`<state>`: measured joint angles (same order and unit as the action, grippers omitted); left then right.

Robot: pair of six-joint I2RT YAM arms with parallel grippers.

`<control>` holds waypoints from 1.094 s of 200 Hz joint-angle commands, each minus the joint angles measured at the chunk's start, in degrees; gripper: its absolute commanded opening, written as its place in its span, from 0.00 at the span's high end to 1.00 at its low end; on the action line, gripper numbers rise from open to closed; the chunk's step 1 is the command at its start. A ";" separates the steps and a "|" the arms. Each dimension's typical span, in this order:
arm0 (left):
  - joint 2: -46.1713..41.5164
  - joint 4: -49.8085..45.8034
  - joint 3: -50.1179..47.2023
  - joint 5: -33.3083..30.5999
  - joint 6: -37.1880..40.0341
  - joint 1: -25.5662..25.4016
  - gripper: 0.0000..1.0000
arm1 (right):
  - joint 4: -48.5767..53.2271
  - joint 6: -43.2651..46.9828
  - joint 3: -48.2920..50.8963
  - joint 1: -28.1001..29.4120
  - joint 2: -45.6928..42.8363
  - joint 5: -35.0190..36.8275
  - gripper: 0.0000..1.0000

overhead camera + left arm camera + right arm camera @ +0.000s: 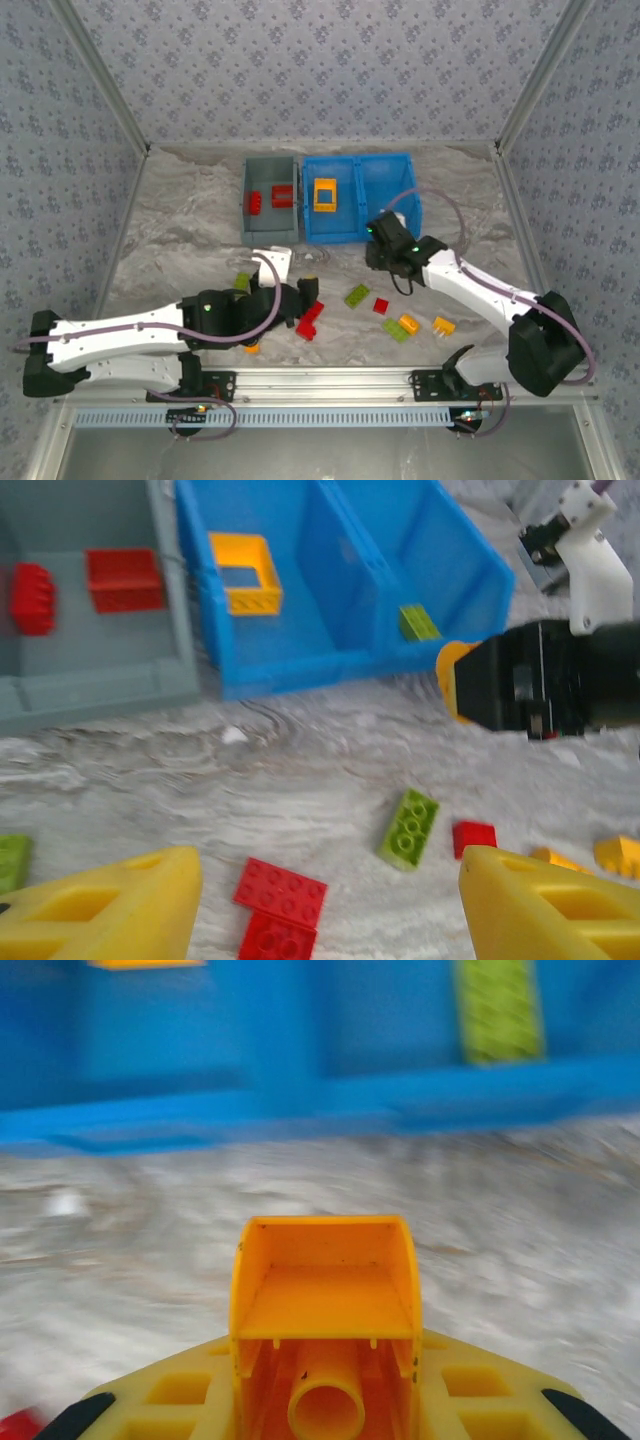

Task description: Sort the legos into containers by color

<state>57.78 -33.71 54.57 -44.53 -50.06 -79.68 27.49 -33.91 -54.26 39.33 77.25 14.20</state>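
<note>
Now, from above, my right gripper [375,248] sits just before the blue bin [335,235]. Left wrist: my left gripper [330,885] stands open over 2 red plates [280,892], and an orange frame [245,572] lies in the bin's left compartment. Right wrist: the jaws clamp an orange brick [325,1300]. I judge it needs lifting over the wall, beside that frame.

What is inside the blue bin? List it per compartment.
Blue bin, left compartment: one orange frame. Right compartment: one lime green brick. The near wall hides the floor just behind it.
</note>
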 commanded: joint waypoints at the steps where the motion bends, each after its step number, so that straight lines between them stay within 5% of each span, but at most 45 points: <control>1: -1.84 -9.62 2.46 -8.02 -4.63 -0.50 0.31 | 2.99 -0.74 -8.41 3.61 6.72 3.82 0.76; 41: -2.50 -11.48 2.95 -8.06 -6.04 -0.49 0.31 | 2.34 1.98 -23.85 2.17 22.67 2.16 0.76; 90: -2.23 -10.64 2.50 -6.98 -6.04 -0.52 0.31 | 14.64 0.73 -45.26 -0.81 41.50 9.73 0.76; 160: -2.40 -10.34 2.76 -5.96 -5.04 -0.48 0.31 | 21.22 1.92 -65.18 -3.25 56.57 15.81 0.75; 219: -3.34 -11.28 1.73 -5.48 -5.58 -0.48 0.30 | 22.48 3.33 -69.95 -3.00 56.91 14.46 0.43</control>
<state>55.57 -43.55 55.68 -50.13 -55.59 -79.90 47.53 -31.62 -122.30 35.53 135.28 27.24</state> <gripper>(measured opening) 0.693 0.542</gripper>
